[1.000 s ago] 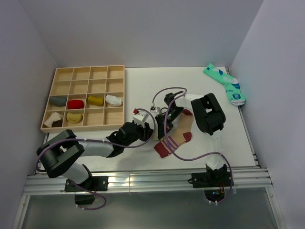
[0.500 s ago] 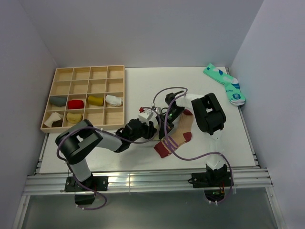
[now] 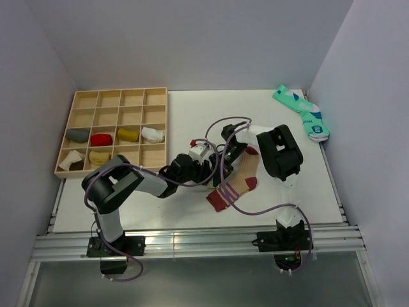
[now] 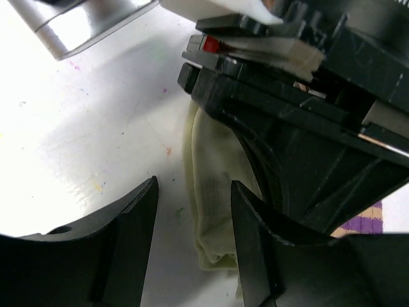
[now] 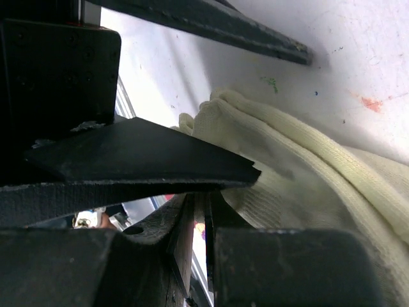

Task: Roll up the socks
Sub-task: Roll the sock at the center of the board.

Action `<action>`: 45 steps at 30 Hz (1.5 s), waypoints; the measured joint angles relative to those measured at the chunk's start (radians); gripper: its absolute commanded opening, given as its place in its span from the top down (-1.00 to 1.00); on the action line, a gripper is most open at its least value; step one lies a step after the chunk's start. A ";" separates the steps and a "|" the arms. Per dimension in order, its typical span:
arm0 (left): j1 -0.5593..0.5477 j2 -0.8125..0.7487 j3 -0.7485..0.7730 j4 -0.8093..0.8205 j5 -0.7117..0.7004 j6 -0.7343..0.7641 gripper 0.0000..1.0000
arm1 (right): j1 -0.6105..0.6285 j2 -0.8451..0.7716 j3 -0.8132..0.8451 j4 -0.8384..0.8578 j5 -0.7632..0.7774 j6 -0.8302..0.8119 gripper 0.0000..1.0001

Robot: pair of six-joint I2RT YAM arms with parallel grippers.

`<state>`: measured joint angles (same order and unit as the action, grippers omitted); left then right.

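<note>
The tan sock (image 3: 238,180) with maroon toe, heel and striped cuff lies flat on the white table in front of the right arm. The pale olive-green sock (image 4: 211,204) lies bunched on the table, mostly hidden under the grippers in the top view. My right gripper (image 3: 225,160) is shut on one end of this pale sock (image 5: 307,185), pinning its fold. My left gripper (image 3: 206,167) sits close against the right one. Its fingers (image 4: 131,236) stand open on either side of the sock's free end without pinching it.
A wooden compartment tray (image 3: 120,90) at the back left holds several rolled socks. A teal patterned pair of socks (image 3: 303,114) lies at the back right corner. Purple cables loop round both arms near the tan sock.
My left arm has swung its gripper right, up against the right gripper, and its jaws have opened wider round the pale sock. The right gripper and tan sock have stayed put.
</note>
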<state>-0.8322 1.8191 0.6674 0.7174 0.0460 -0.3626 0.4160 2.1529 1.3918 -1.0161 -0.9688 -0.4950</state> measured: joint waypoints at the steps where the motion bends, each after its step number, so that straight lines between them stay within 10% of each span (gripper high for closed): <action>1: 0.002 0.004 0.006 -0.003 0.006 -0.001 0.00 | 0.000 0.000 0.000 0.000 0.000 0.000 1.00; 10: 0.006 0.028 0.037 -0.040 0.032 -0.039 0.99 | 0.000 0.000 0.000 0.003 0.011 0.003 1.00; 33: 0.014 -0.154 -0.127 -0.127 -0.210 -0.185 0.96 | 0.140 0.082 0.160 -0.037 0.106 0.040 1.00; 45: -0.012 -0.214 -0.200 -0.097 -0.284 -0.216 0.08 | 0.140 0.085 0.154 -0.016 0.142 0.140 1.00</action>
<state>-0.8440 1.6047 0.4679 0.6205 -0.2379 -0.5781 0.5560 2.2375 1.5463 -1.0321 -0.8268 -0.3553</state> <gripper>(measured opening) 0.411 0.135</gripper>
